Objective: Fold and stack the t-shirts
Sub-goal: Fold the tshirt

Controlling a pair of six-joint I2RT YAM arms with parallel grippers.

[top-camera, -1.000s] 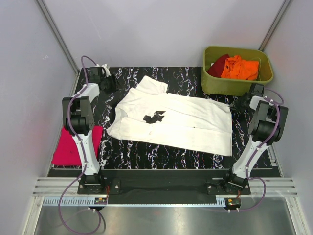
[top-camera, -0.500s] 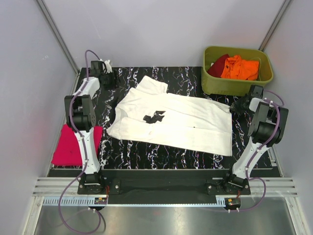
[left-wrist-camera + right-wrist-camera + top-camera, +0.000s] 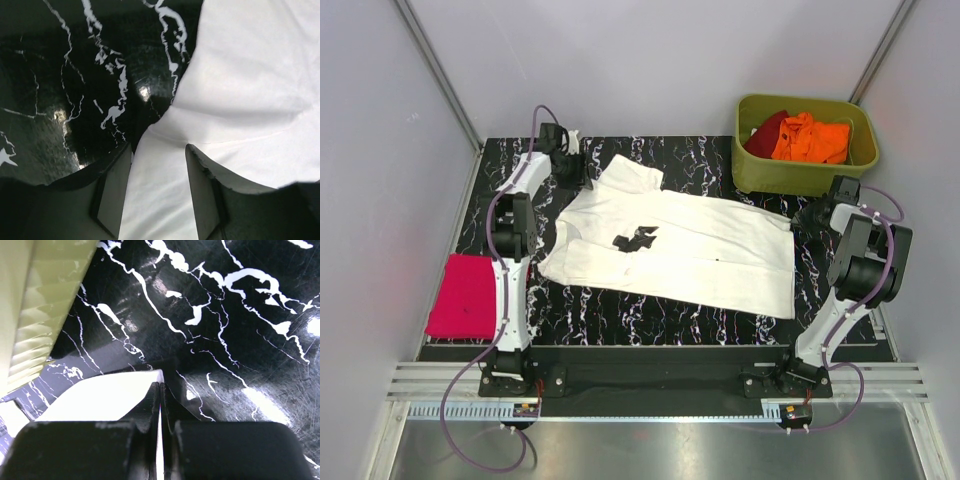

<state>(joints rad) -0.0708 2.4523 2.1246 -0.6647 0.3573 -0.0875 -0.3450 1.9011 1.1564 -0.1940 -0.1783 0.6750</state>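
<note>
A white t-shirt (image 3: 670, 245) with a small black chest print lies spread flat on the black marbled table (image 3: 650, 315). My left gripper (image 3: 570, 165) is at its far-left sleeve. In the left wrist view the left gripper (image 3: 157, 190) is open, its fingers (image 3: 112, 195) straddling the white cloth (image 3: 250, 100). My right gripper (image 3: 810, 215) sits at the shirt's far-right corner. The right wrist view shows the right gripper (image 3: 160, 390) shut, with the white corner (image 3: 100, 400) pinched between the jaws. A folded magenta t-shirt (image 3: 468, 295) lies at the table's left edge.
An olive-green tub (image 3: 805, 145) stands at the back right, close to my right gripper, holding an orange t-shirt (image 3: 810, 138) and a dark red one (image 3: 767, 130). Its wall (image 3: 35, 305) fills the left of the right wrist view. Grey walls enclose the table.
My left arm swung right from the far-left corner to the white shirt's sleeve. My right gripper closed on the shirt's corner.
</note>
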